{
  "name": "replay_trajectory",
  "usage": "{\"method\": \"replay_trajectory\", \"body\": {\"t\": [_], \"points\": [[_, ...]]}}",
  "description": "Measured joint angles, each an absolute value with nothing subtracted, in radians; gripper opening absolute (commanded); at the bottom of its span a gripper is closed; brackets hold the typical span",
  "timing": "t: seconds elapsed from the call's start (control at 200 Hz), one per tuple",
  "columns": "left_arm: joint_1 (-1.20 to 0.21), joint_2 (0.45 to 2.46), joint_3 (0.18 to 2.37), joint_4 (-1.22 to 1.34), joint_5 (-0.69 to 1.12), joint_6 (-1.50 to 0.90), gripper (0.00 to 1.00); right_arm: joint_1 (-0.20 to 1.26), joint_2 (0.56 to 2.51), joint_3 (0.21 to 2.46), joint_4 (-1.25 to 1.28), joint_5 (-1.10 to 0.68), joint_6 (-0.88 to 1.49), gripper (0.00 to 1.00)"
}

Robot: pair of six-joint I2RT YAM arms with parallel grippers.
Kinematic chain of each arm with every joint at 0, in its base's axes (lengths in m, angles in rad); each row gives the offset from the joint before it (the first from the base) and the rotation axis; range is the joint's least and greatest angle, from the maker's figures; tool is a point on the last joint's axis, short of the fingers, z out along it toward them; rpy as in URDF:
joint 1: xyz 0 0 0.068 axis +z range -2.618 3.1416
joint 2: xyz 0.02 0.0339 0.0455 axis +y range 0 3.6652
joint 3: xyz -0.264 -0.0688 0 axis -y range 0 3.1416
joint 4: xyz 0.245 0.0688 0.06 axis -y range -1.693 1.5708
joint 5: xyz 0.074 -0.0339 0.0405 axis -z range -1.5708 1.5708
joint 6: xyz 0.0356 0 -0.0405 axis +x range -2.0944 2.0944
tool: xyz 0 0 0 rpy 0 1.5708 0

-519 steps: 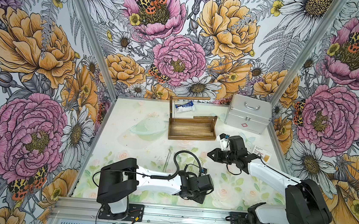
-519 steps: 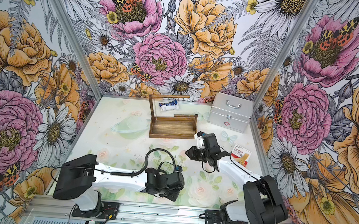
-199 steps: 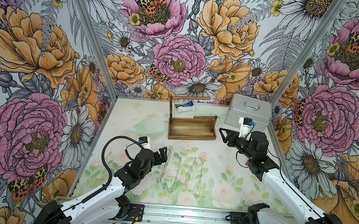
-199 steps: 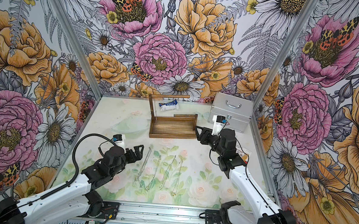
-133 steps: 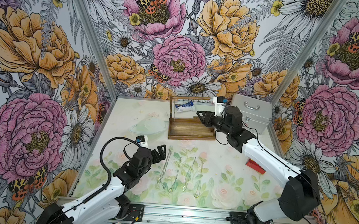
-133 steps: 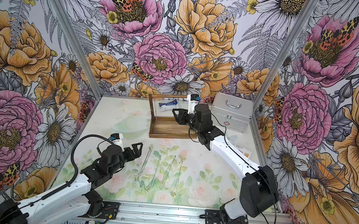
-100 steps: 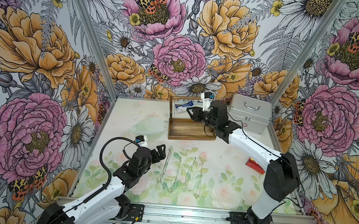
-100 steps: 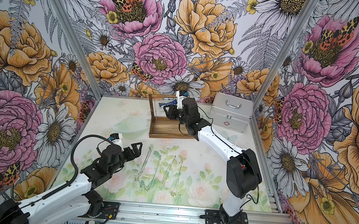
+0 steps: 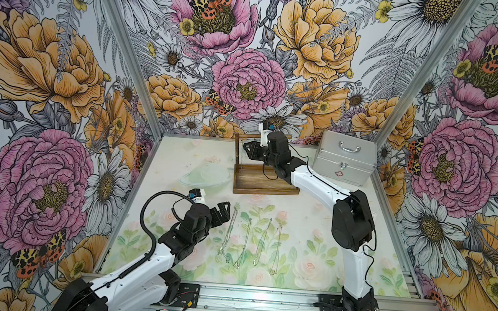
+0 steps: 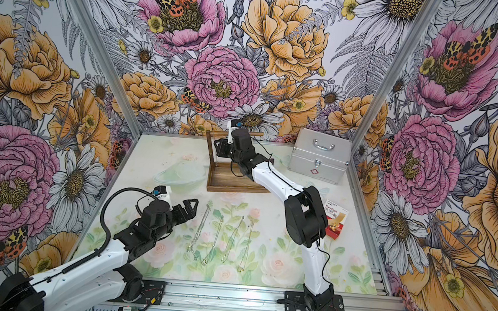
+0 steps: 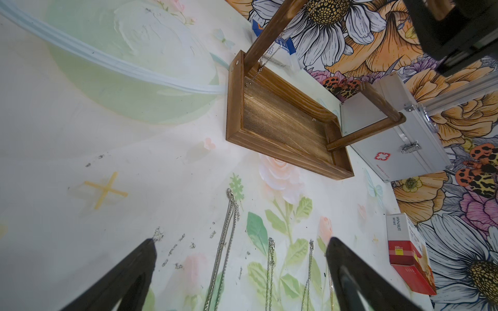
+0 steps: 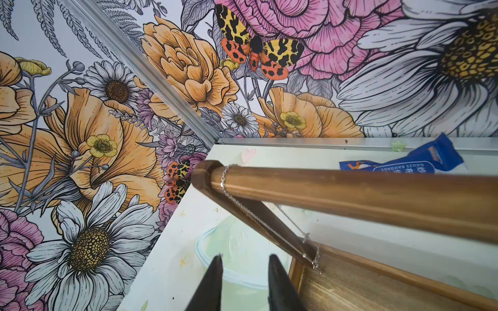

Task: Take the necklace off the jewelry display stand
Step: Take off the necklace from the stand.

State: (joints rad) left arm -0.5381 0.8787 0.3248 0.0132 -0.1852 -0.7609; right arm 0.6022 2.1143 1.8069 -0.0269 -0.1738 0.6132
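While the necklace hangs over the left end of the top rod of the jewelry display stand, right beside the upright post, we see its thin silver chain run down along the post, with its lower end at the left corner of the tray. The stand sits at the far middle of the table, and a silver case is just to its right.

We find the right gripper reaching over the tray below the rod and pointing left toward the post, also visible in a top view. Its jaws stand a narrow gap apart with nothing between them, and the chain lies off to one side of the fingertips, not touching them.

We see the left gripper spread wide and holding nothing, low over the near left part of the table, shown in a top view. Just to its right, four other chains lie side by side on the flowered mat, well apart from the stand.
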Motion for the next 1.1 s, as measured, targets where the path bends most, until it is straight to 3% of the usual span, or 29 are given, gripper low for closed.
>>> {"method": "replay_trajectory", "body": {"t": [0.6,1.101], "points": [[-0.539,0.888,0.325,0.036,-0.185,-0.761,0.99,0.603,2.236,1.994,-0.074,-0.173,0.594,0.31],[-0.541,0.893,0.325,0.051,-0.185,-0.761,0.99,0.604,2.26,2.035,-0.098,-0.168,0.591,0.04]]}}
